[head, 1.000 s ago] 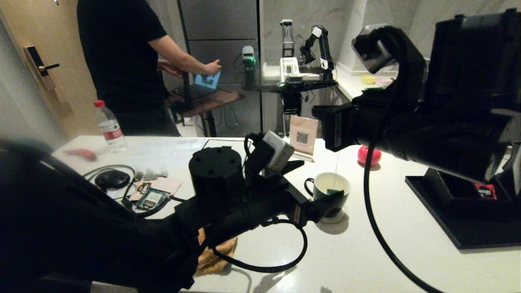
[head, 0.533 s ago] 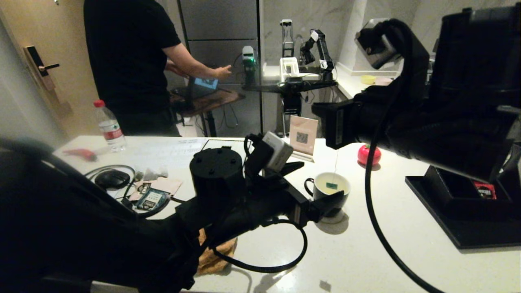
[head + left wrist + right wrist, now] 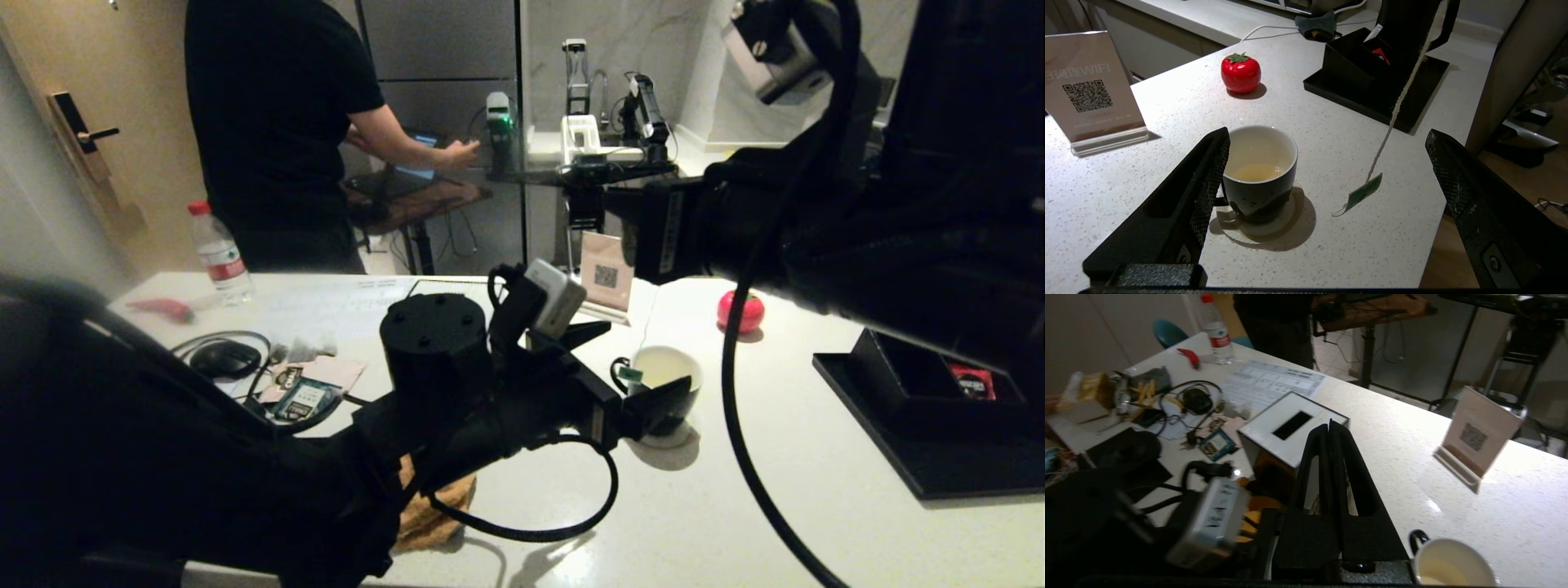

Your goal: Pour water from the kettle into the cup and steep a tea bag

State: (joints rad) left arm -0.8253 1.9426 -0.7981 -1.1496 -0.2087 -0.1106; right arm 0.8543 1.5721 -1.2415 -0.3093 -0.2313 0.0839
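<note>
Cup (image 3: 1259,171), holding pale water: string tag (image 3: 1363,194) swung out toward nine o'clock, right tool (image 3: 1330,428) pinching its string, left tool (image 3: 1327,196) spread.

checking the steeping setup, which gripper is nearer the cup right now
Left. The left gripper sits above the table with its open fingers beside the cup. The right gripper is shut and raised above and in front of the cup.
</note>
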